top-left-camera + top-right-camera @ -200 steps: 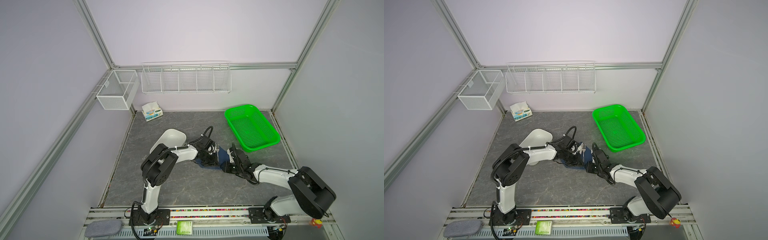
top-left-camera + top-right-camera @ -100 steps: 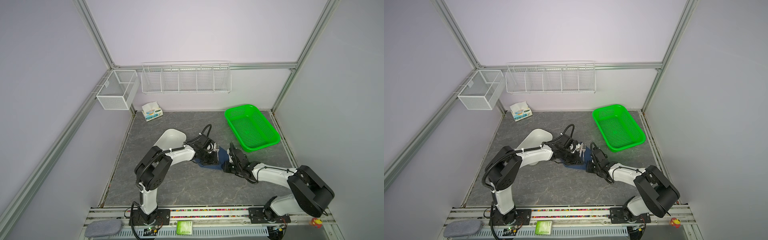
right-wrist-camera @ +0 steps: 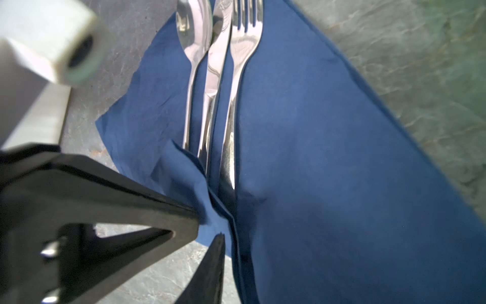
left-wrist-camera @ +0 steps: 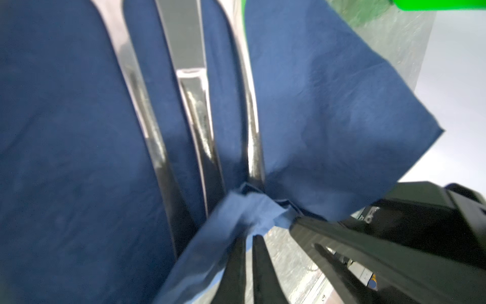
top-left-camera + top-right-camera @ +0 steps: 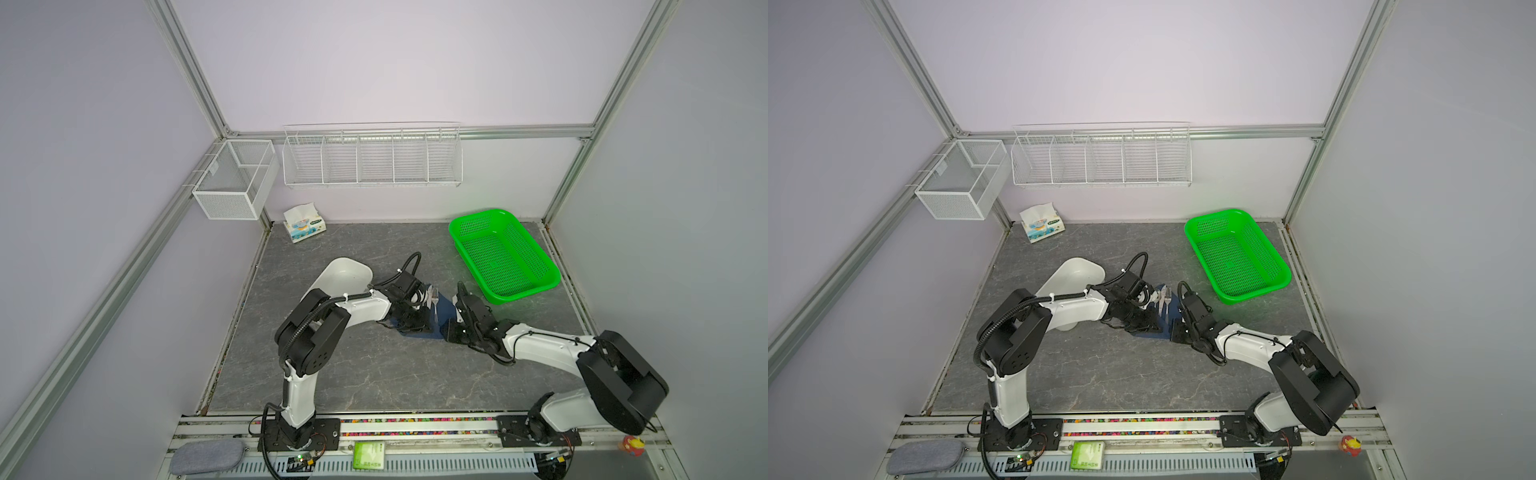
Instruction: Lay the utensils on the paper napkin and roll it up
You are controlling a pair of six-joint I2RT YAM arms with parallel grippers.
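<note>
At mid-table the utensils [image 3: 218,65] lay parallel on the paper napkin [image 3: 328,158]. The left tool [image 4: 248,243] was clamped on its front-edge corner; whether the right tool [image 5: 449,331] gripped anything was unclear. Best was folding slowly, keeping the cutlery together.

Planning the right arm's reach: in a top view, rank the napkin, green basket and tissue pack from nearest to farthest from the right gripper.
1. napkin: centre, touching the right gripper.
2. green basket: back right.
3. tissue pack: far back-left corner.
</note>
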